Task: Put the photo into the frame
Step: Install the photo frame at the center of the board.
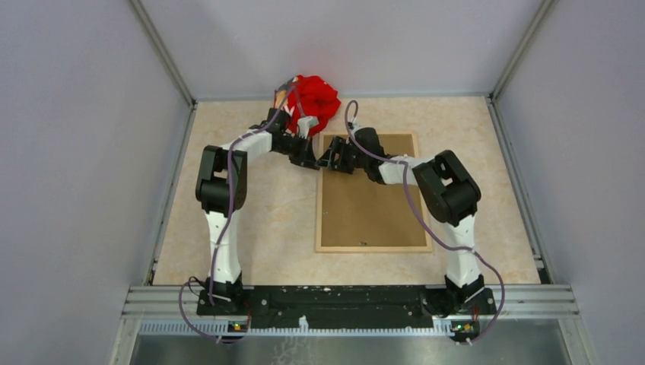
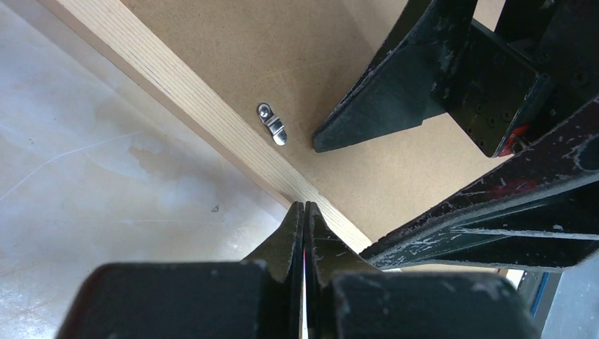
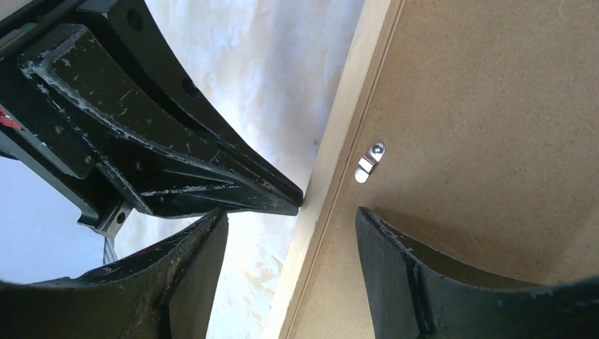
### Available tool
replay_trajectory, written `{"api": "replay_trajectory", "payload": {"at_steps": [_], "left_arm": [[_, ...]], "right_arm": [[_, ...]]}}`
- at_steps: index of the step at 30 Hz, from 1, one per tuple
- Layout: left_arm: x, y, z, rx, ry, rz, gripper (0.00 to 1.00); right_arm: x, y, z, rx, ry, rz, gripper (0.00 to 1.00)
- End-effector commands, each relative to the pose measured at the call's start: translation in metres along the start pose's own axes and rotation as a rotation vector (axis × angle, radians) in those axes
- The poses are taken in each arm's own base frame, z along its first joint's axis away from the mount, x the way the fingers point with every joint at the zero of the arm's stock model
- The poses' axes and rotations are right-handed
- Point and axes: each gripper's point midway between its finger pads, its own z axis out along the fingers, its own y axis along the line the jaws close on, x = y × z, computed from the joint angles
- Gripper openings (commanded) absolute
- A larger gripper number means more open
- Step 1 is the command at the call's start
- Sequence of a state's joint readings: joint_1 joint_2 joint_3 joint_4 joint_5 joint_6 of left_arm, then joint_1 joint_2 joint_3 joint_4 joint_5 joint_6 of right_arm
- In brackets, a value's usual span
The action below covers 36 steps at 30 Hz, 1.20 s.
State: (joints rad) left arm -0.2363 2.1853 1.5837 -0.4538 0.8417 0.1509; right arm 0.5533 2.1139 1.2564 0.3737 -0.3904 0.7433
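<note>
The frame (image 1: 373,248) lies face down on the table, its thin pale-wood moulding around a plain brown backing board (image 1: 373,198). The photo is not in view. My left gripper (image 1: 310,161) is shut with nothing visible between its fingers. Its tip (image 2: 305,206) touches the outer side of the frame's left rail (image 2: 191,99) near the far left corner. My right gripper (image 1: 328,160) is open and straddles that same rail (image 3: 339,141). In the right wrist view (image 3: 289,215) one finger is over the table and one over the board. A small metal turn clip (image 3: 369,162) sits on the board just ahead.
A red crumpled object (image 1: 313,99) lies at the back of the table behind the left arm. Grey walls enclose the table on three sides. The same clip shows in the left wrist view (image 2: 273,126), next to the right gripper's finger (image 2: 374,106).
</note>
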Motion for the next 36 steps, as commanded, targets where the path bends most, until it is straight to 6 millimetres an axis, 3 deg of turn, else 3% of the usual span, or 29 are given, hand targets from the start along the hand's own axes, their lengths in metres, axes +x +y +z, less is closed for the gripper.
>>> {"api": "replay_trajectory", "payload": {"at_steps": [1, 16, 36], "left_arm": [[0.005, -0.006, 0.003, 0.012, 0.008, 0.012, 0.0], [0.007, -0.006, 0.004, 0.011, 0.01, 0.009, 0.0], [0.004, -0.007, 0.002, 0.008, 0.005, 0.016, 0.0]], "right_arm": [[-0.012, 0.003, 0.007, -0.008, -0.026, -0.02, 0.66], [-0.023, 0.002, 0.012, 0.011, -0.029, -0.052, 0.61], [-0.017, -0.028, 0.023, 0.062, -0.004, -0.037, 0.59]]}}
